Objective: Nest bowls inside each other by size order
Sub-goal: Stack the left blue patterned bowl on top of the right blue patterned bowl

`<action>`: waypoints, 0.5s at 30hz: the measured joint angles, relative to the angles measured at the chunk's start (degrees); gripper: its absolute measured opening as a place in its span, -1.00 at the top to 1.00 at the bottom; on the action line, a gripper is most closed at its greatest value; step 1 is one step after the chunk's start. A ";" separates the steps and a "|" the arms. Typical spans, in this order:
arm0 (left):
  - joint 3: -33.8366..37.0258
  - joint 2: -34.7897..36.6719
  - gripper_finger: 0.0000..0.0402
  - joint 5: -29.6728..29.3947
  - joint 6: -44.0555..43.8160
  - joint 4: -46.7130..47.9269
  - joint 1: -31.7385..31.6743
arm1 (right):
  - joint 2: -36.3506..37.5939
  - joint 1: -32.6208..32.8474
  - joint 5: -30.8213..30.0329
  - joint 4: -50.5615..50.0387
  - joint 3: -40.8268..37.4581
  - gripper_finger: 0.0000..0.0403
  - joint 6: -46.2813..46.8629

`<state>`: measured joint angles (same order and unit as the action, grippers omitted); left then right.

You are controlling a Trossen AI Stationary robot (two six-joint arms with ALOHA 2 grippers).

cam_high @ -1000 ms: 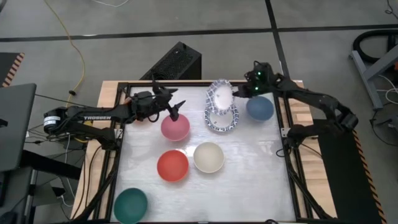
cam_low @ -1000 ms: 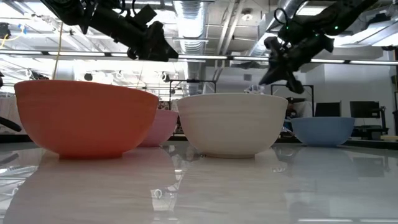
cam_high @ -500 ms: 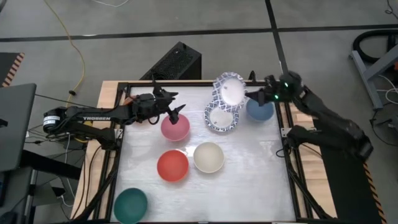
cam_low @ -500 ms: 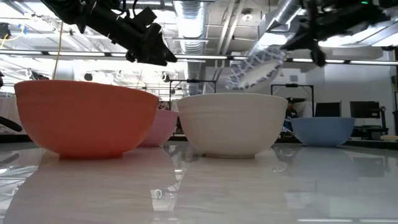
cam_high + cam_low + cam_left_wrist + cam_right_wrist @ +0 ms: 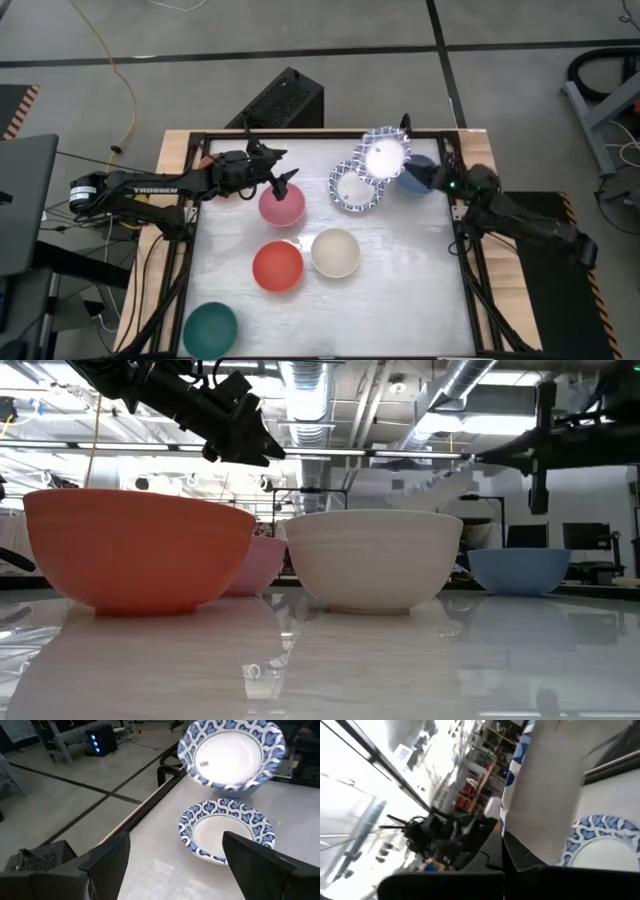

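Note:
My right gripper [image 5: 418,170] is shut on a white bowl with a blue-patterned rim [image 5: 385,155]. It holds the bowl up to the left of the blue bowl [image 5: 420,180] at the far right. A second patterned bowl [image 5: 355,190] rests on its base on the table beside it. My left gripper [image 5: 281,178] hangs open and empty high above the far rim of the pink bowl [image 5: 282,205]. A red-orange bowl [image 5: 277,266], a cream bowl [image 5: 335,252] and a dark green bowl [image 5: 211,330] stand apart nearer the front. My right gripper holds the patterned bowl by its rim [image 5: 405,162] on the side toward the table's right. The fingers come from the right. The bowl is lifted clear and tilted, its opening [image 5: 227,752] turned toward the table's left. Its outer wall [image 5: 550,785] covers only part of the right wrist view.
A black frame [image 5: 320,133] runs round the white table top. The near right part of the table [image 5: 410,300] is bare. A black box [image 5: 280,98] stands on the floor behind the far edge.
My right gripper has drawn back toward the table's right edge with the patterned bowl. The bowl has gone from above the second patterned bowl toward the blue bowl, staying clear of the table and tilted.

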<state>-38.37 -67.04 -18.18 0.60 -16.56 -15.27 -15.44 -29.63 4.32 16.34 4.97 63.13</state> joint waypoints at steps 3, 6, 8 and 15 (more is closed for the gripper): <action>0.00 -0.01 -0.54 0.01 -0.13 0.09 0.00 | -0.05 5.39 -4.08 1.07 -1.36 1.00 0.29; 0.00 -0.01 -0.54 0.03 -0.56 0.36 0.00 | -0.66 10.54 -9.30 1.05 -2.25 1.00 0.40; 0.00 -0.01 -0.54 0.03 -0.68 0.41 0.00 | -1.13 13.99 -12.81 0.78 -3.03 1.00 0.51; 0.00 -0.01 -0.54 0.05 -1.31 0.95 0.00 | -4.81 24.06 -22.61 1.25 -4.35 1.00 3.94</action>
<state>-38.37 -67.05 -18.13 -0.71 -15.61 -15.27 -20.25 -5.58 -18.30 17.60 0.62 67.07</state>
